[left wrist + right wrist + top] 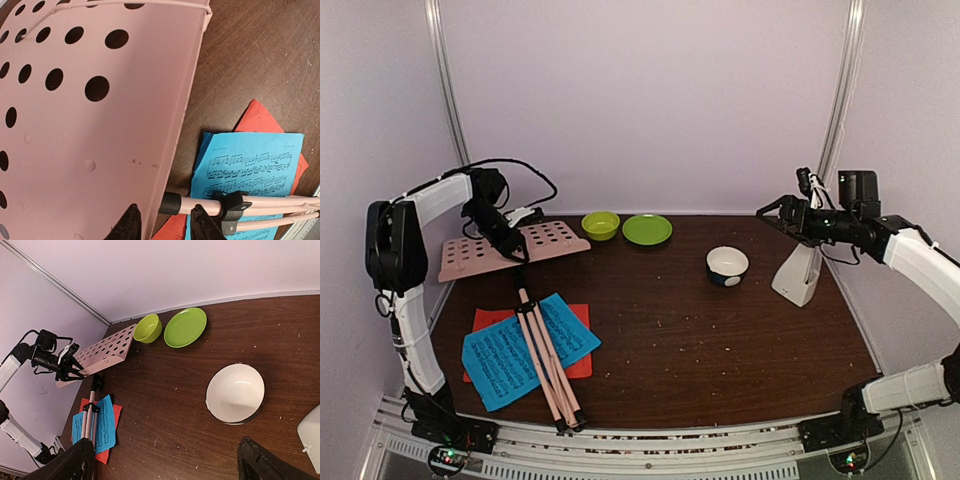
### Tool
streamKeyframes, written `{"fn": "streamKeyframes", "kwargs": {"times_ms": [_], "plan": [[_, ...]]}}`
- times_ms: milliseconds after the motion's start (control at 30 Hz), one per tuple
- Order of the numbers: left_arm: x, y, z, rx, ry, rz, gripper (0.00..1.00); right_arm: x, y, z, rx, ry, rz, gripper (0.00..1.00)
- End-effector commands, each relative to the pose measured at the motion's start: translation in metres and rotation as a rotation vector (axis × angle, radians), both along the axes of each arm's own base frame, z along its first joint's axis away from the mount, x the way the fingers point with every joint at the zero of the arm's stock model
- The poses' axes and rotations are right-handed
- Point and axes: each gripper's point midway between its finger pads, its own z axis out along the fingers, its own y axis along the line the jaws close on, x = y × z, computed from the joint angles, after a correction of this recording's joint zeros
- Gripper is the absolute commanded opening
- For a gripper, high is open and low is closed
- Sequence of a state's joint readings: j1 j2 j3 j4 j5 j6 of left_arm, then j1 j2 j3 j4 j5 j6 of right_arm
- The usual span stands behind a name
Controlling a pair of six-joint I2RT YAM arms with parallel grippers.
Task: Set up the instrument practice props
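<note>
The pale pink music stand lies flat on the table. Its hole-dotted desk [545, 240] is at the back left, and its folded legs [548, 365] run toward the front over the blue sheet [500, 360] and the red sheet [485, 320]. My left gripper [513, 255] is closing, with its fingers either side of the desk's edge [172, 150] near the pole's black end [170, 204]. My right gripper [767, 212] is open and empty, raised above the table just left of the white metronome [800, 275].
A lime green bowl [600, 224] and a lime green plate [647, 229] sit at the back centre. A small white bowl with a dark base [727, 266] stands left of the metronome. Walls close in the left, back and right sides.
</note>
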State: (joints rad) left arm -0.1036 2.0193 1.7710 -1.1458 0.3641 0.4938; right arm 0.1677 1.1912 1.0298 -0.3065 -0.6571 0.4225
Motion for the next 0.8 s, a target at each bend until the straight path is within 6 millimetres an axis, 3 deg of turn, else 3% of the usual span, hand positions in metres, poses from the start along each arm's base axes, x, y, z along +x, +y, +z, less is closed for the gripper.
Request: {"fn": "streamKeyframes", "kwargs": {"times_ms": [0, 200, 400, 767], "plan": [[-0.017, 0.008, -0.007, 0.028, 0.05, -0.017, 0.35, 0.004, 0.012, 0.026, 0.033, -0.069, 0.046, 1.0], [-0.027, 0.015, -0.009, 0.073, 0.062, -0.035, 0.34, 0.006, 0.018, 0.023, 0.032, -0.062, 0.068, 1.0], [-0.029, 0.022, -0.009, 0.093, 0.042, -0.034, 0.23, 0.008, 0.019, 0.024, 0.03, -0.066, 0.07, 1.0], [-0.01, 0.02, 0.051, 0.119, -0.154, -0.029, 0.0, 0.003, 0.023, 0.02, 0.035, -0.057, 0.086, 1.0]]}}
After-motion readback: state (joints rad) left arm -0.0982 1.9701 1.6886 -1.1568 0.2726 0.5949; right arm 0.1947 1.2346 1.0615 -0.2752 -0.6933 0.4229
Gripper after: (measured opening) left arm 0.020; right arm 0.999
